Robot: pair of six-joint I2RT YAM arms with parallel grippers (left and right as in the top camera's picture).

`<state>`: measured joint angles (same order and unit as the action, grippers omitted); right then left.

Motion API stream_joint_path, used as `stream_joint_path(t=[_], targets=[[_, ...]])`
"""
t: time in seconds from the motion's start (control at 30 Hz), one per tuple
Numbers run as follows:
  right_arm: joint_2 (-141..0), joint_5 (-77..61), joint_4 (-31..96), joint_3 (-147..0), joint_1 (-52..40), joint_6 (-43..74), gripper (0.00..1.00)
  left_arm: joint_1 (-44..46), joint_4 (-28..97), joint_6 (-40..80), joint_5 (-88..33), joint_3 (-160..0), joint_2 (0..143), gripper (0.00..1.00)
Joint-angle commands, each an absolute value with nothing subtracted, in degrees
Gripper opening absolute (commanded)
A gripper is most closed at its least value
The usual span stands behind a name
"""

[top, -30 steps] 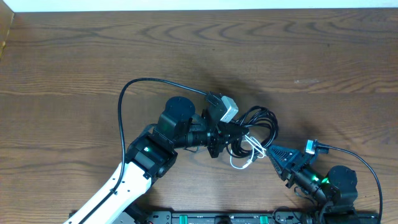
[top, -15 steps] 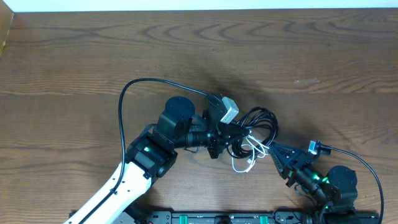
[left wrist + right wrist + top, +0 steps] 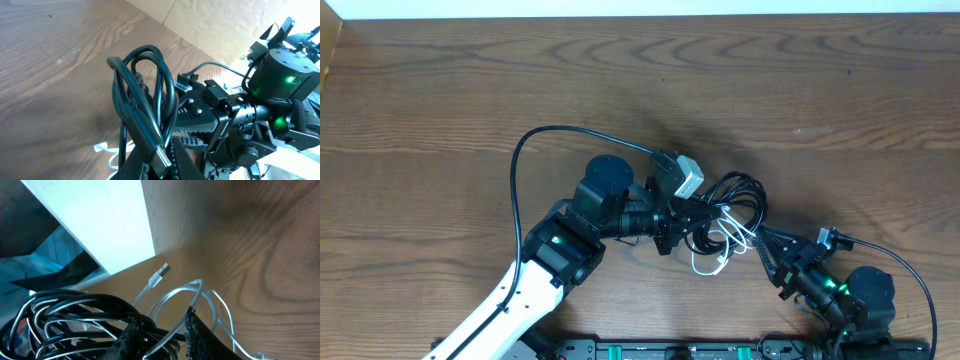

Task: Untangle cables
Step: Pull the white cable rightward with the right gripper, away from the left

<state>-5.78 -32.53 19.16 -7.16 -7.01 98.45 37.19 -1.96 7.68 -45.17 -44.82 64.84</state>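
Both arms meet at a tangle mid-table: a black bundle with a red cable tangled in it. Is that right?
Not quite: the cable tangled in the black bundle is white, not red, as the right wrist view shows. The rest stands.

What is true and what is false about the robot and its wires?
1. The black cables are bunched in loops. True.
2. The table is glass. False: it is brown wood.
3. A white cable lies with the black ones. True.
4. The white cable is pulled out straight. False: it curls in loops.
5. Both grippers are far from the wires. False: the left gripper and right gripper are both right at the tangle.
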Motion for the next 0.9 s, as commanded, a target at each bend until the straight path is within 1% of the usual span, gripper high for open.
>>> stream_joint_path(t=[0.0, 0.07, 0.23, 0.33, 0.4, 0.47, 0.5, 0.6, 0.73, 0.83, 0.87], targets=[[-5.65, -30.44, 18.85, -7.38, -7.35, 99.63, 0.23, 37.91, -3.16, 8.21, -47.59, -45.32, 64.73, 0.08], [-5.65, -29.04, 18.85, -7.38, -7.51, 99.61, 0.2, 39.07, -3.95, 8.16, -47.55, -45.32, 64.73, 0.07], [-5.65, -27.29, 18.44, -7.38, -7.6, 99.61, 0.19, 40.49, -5.72, 8.16, -47.35, -45.32, 64.73, 0.07], [-5.65, -27.14, 18.5, -7.38, -7.6, 99.33, 0.14, 40.47, -5.65, 8.16, -47.35, -45.32, 64.73, 0.08], [-5.65, -26.87, 18.35, -7.38, -7.6, 99.18, 0.07, 40.47, -5.69, 8.16, -47.35, -45.32, 64.73, 0.08], [-5.65, -26.87, 18.04, -7.38, -7.6, 99.09, 0.01, 40.47, -5.69, 8.16, -47.35, -45.32, 64.73, 0.08], [-5.65, -26.79, 17.93, -7.38, -7.6, 98.39, 0.01, 40.47, -5.69, 8.16, -47.35, -45.32, 64.73, 0.07], [-5.65, -24.97, 17.76, -7.38, -7.6, 94.59, 0.01, 40.47, -5.74, 8.12, -46.74, -45.32, 64.73, 0.08], [-5.65, -16.93, 17.82, -7.38, -7.6, 80.38, 0.01, 40.38, -6.22, 8.16, -43.4, -45.32, 64.73, 0.08], [-5.65, -10.81, 18.68, -7.38, -7.57, 72.69, 0.01, 39.35, -6.81, 8.16, -42.54, -45.34, 64.49, 0.07], [-5.65, -6.52, 19.79, -7.38, -7.57, 69.89, 0.01, 38.24, -6.83, 8.16, -42.48, -45.34, 64.2, 0.07]])
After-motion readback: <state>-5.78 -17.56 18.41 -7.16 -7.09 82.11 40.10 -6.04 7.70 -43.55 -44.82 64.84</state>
